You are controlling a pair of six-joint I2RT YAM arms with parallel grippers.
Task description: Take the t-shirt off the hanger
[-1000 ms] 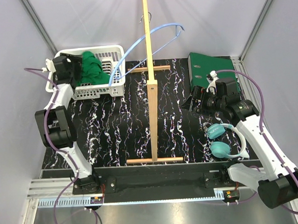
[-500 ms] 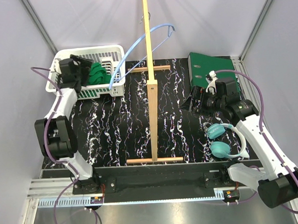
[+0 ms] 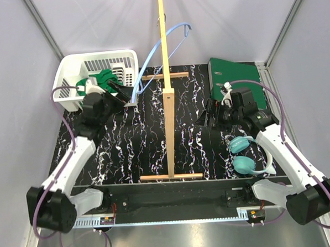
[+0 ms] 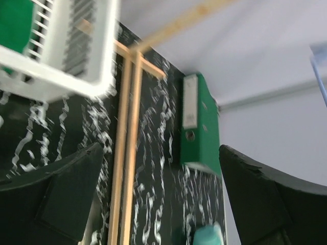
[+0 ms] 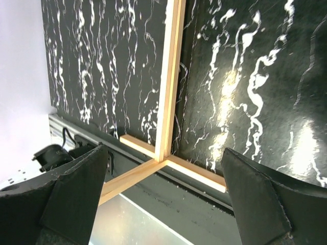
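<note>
Both spread: left claw (image 3: 122, 92) at basket (image 3: 95, 54) corner, right claw (image 3: 206, 114) over table (image 3: 127, 142).

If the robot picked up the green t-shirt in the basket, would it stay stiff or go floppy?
Probably floppy: the t-shirt lies bunched up in the basket, so it would likely droop. It looks like soft cloth, so it is probably light for its size. It could catch on the basket's slotted sides.

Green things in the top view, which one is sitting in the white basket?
The soft dark green fabric t-shirt, crumpled inside the white plastic basket at far left; the rigid green binder lies flat at far right.
</note>
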